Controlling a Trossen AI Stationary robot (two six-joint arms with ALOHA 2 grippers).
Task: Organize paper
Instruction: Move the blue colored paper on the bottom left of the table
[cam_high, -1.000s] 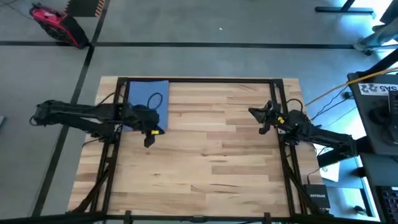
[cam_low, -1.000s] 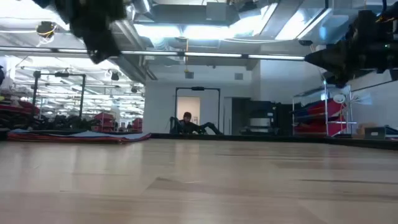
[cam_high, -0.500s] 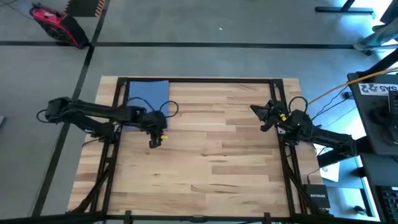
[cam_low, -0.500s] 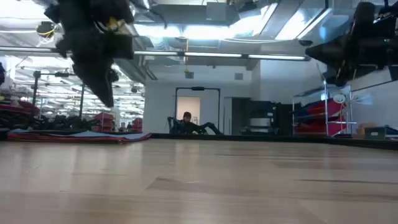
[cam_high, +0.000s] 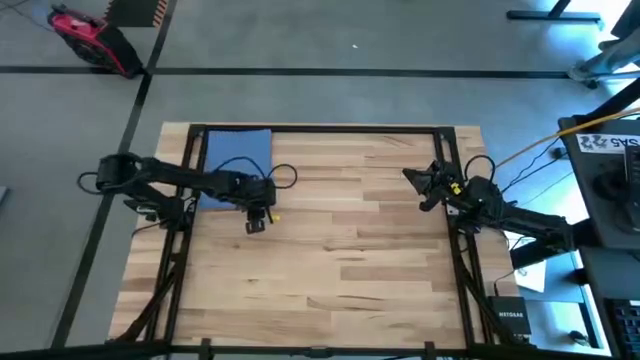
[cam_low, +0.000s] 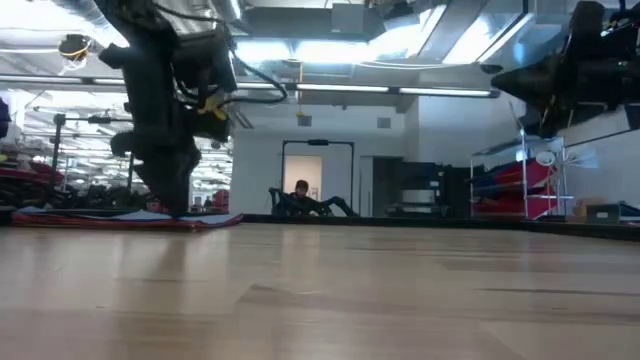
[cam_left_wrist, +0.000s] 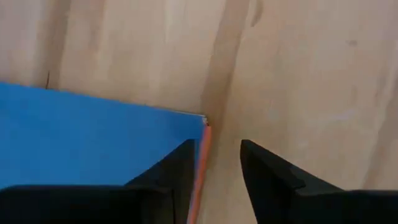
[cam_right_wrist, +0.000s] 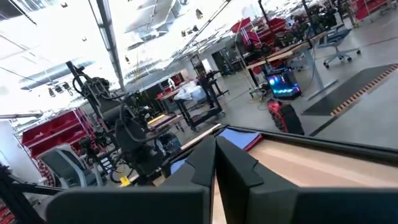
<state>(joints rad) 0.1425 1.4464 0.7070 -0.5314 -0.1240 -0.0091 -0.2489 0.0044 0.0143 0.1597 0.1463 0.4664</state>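
The left claw (cam_left_wrist: 216, 163) has dropped, fingers apart, over the flat blue-topped paper (cam_left_wrist: 93, 146) stack's orange-edged corner.

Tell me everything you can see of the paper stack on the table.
The paper is a flat stack at the far left corner of the wooden table, a matte blue sheet on top. The left wrist view shows an orange edge peeking out beneath the blue sheet's corner; the low view shows red and pale layers lying almost flat. The left gripper, fingers open, sits low over the stack's near right corner; whether it touches is unclear.
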